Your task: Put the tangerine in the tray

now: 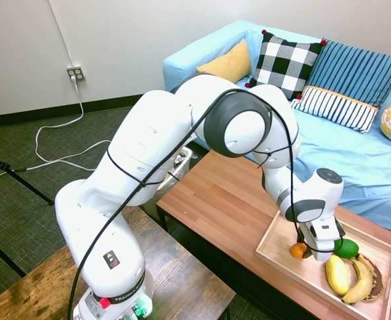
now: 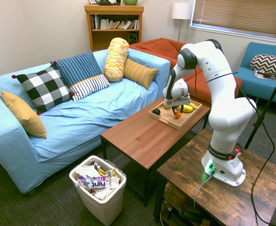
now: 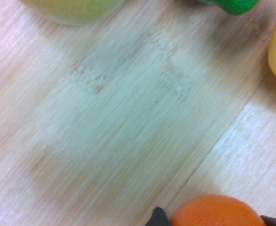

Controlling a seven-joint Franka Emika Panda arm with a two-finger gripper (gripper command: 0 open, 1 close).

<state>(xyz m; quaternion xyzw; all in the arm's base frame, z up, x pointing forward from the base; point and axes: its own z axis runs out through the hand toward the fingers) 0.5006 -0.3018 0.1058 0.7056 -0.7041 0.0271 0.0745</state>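
Tangerine [image 1: 298, 251] sits low inside the tray [image 1: 280, 248] on the worktop [image 1: 228, 193], between my pincer's [image 1: 310, 254] fingers. I cannot tell whether they grip it. Bananas [image 1: 347, 275] and a lime [image 1: 347, 249] lie beside it.

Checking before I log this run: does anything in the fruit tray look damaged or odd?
One banana in the light wood tray is heavily browned along its length, unlike the clean yellow banana beside it. The small orange tangerine looks intact; nothing spilled.
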